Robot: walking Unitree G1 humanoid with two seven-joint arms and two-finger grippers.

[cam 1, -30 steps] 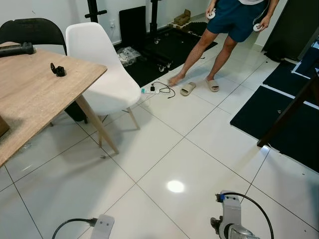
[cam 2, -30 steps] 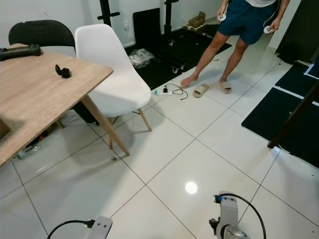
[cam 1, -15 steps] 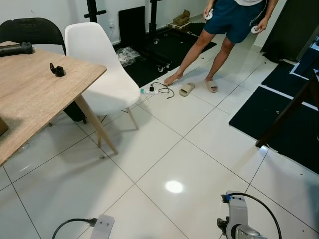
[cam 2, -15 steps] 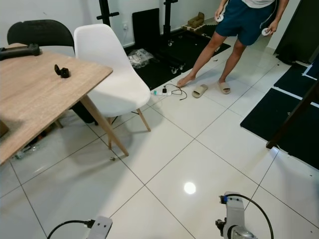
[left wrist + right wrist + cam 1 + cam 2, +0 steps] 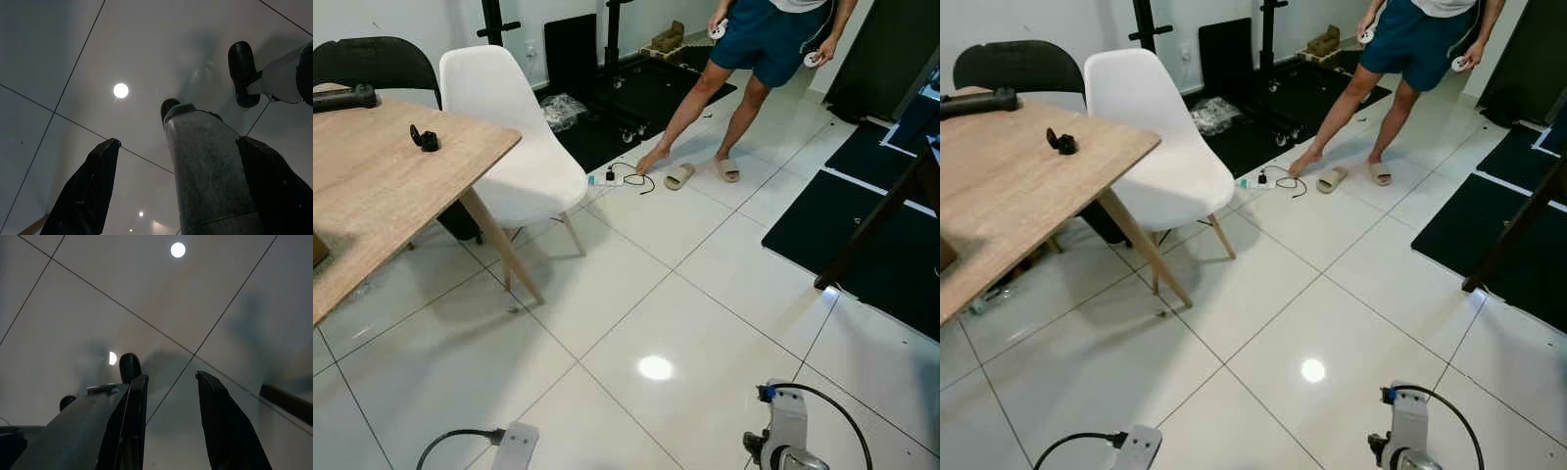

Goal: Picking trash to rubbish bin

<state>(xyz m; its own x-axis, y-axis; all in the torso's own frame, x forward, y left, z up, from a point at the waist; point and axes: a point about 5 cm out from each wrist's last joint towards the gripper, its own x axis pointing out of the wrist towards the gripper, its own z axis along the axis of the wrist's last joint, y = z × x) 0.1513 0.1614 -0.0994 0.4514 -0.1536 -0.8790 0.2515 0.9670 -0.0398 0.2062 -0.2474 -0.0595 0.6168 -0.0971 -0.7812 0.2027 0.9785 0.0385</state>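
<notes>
A crumpled clear plastic bag [image 5: 565,108] lies on the black mat behind the white chair. A small pale scrap [image 5: 986,298] rests on the tiles under the table. Both arms hang low at the bottom of the eye views, the left arm [image 5: 515,446] and the right arm [image 5: 785,443]. My left gripper [image 5: 177,142] is open, its fingers spread wide over bare tile with my own silver leg between them. My right gripper [image 5: 171,375] is open with a narrower gap, pointing at bare tile and holding nothing.
A wooden table [image 5: 372,196] stands at left with a white chair [image 5: 504,137] and a black chair [image 5: 377,61] beside it. A person [image 5: 759,44] stands at the back near a slipper [image 5: 681,175] and a power strip [image 5: 612,178]. Black mats [image 5: 862,230] and a dark slanted beam [image 5: 876,220] are at right.
The whole picture has shifted slightly left, so the camera moved. My right arm has drifted a little right and lower in view. The person has shifted stance slightly.
</notes>
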